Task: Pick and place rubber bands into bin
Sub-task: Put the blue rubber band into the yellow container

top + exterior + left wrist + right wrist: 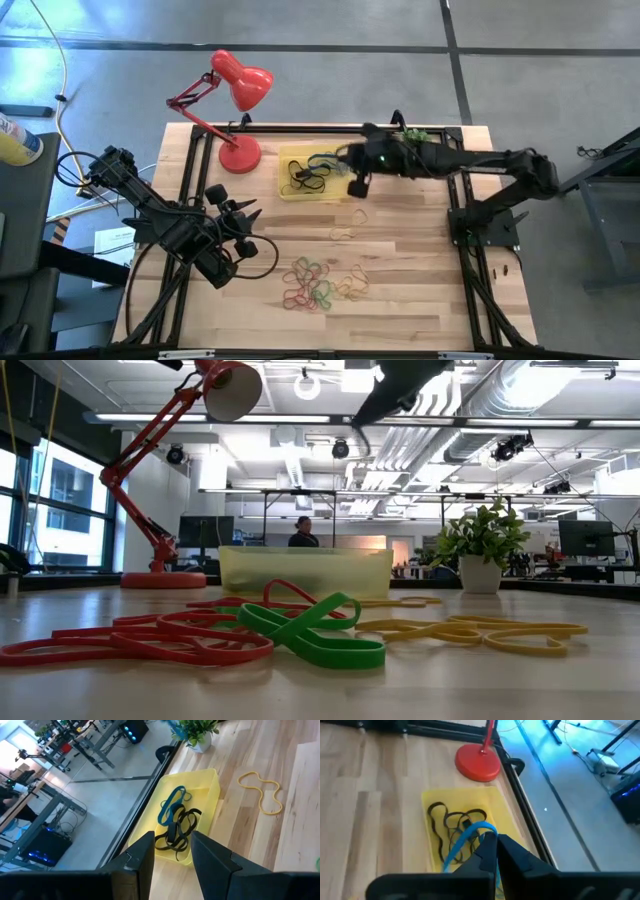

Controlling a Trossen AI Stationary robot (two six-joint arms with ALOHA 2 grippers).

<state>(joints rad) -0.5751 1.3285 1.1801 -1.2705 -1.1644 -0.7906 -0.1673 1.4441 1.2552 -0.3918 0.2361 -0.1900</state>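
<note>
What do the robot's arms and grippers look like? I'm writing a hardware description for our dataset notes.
Both arms are dark, nearly black, built of jointed links on black frame mounts. The left gripper has two flat, angular black fingers. The right gripper has the same dark wedge-shaped fingers. The right arm shows a small green light near its wrist; black cables loop beside the left arm.

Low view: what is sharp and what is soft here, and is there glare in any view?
Low view: the green rubber band up front is fairly crisp, the bin behind it softer, and ceiling lights glare above. High view: evenly lit, with a bright patch on the floor at top left. Right wrist view: a blue rubber band looks blurred.
</note>
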